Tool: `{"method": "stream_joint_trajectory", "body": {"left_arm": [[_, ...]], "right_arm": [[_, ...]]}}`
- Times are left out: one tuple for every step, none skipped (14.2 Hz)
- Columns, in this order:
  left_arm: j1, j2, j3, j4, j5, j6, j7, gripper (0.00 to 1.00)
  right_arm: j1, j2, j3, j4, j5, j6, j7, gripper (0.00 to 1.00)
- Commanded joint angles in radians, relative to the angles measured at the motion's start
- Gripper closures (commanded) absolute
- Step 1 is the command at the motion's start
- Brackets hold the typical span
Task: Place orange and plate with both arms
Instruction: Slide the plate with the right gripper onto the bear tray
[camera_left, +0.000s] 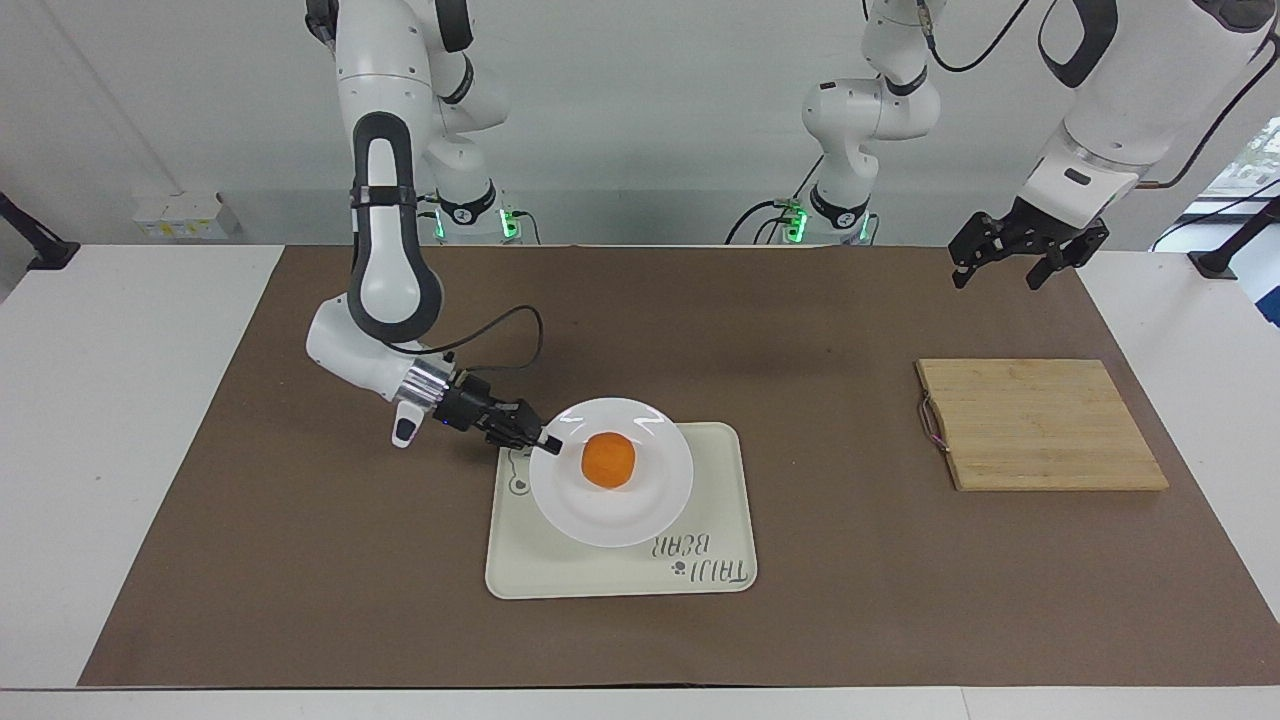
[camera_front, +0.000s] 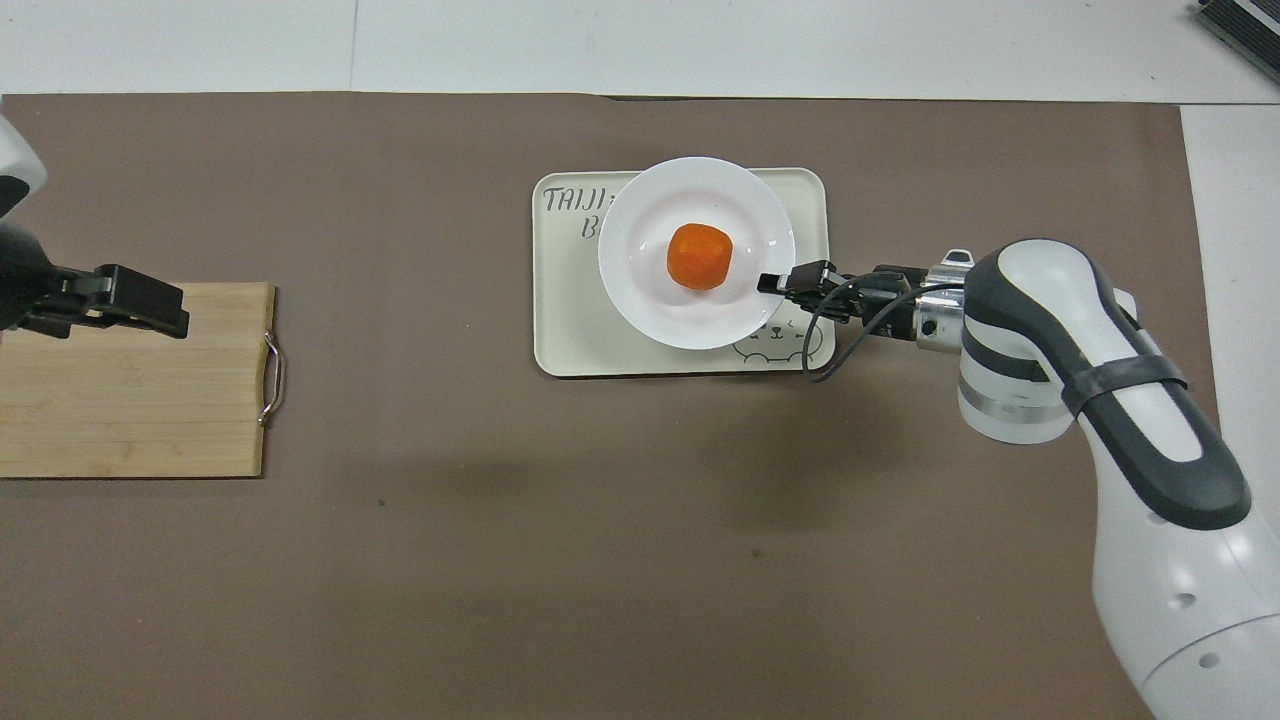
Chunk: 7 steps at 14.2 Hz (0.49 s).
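The right gripper (camera_left: 545, 443) (camera_front: 772, 284) pinches the rim of the plate (camera_left: 640, 510) (camera_front: 640, 290) on the side toward the right arm's end of the table, its 2 fingers closed on the edge. The plate is held over the tray (camera_left: 720, 590) (camera_front: 560, 350), covering part of the bear drawing and the lettering; whether it rests on the tray or is just above it cannot be told. The orange (camera_left: 608, 460) (camera_front: 699, 256) sits near the plate's middle, apart from the fingers. A black cable loops from the right wrist beside the tray.

The left gripper (camera_left: 1010, 268) (camera_front: 150, 305) waits in the air over the board (camera_left: 1040, 425) (camera_front: 130, 400), its jaws spread and holding nothing. The board lies toward the left arm's end, well apart from the tray, with nothing between them on the brown mat (camera_left: 850, 330) (camera_front: 420, 520).
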<state>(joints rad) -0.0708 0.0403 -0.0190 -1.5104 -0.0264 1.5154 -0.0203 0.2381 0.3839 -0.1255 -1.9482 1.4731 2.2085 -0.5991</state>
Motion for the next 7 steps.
{"method": "stream_joint_trajectory", "body": {"left_arm": [[0.002,-0.008,0.001,0.001,-0.007,-0.006,0.011,0.0],[0.002,-0.008,0.001,0.001,-0.009,-0.006,0.01,0.0],[0.002,-0.008,0.001,0.001,-0.007,-0.007,0.011,0.0],[0.002,-0.008,0.001,0.001,-0.007,-0.006,0.011,0.0],[0.002,-0.008,0.001,0.001,-0.007,-0.006,0.011,0.0],[0.002,-0.008,0.001,0.001,-0.007,-0.006,0.011,0.0],[0.002,-0.008,0.001,0.001,-0.007,-0.006,0.011,0.0]], "right_arm": [[0.021,0.012,0.006,0.02,0.033,0.052,0.034,1.0],[0.018,0.025,0.007,0.02,0.045,0.059,0.047,1.0],[0.012,0.032,0.006,0.017,0.061,0.056,0.047,1.0],[0.024,0.033,0.006,0.011,0.065,0.068,0.048,1.0],[0.033,0.035,0.006,0.005,0.081,0.077,0.05,1.0],[0.035,0.053,0.006,0.002,0.102,0.077,0.042,1.0],[0.038,0.059,0.006,0.0,0.117,0.077,0.035,1.0]]}}
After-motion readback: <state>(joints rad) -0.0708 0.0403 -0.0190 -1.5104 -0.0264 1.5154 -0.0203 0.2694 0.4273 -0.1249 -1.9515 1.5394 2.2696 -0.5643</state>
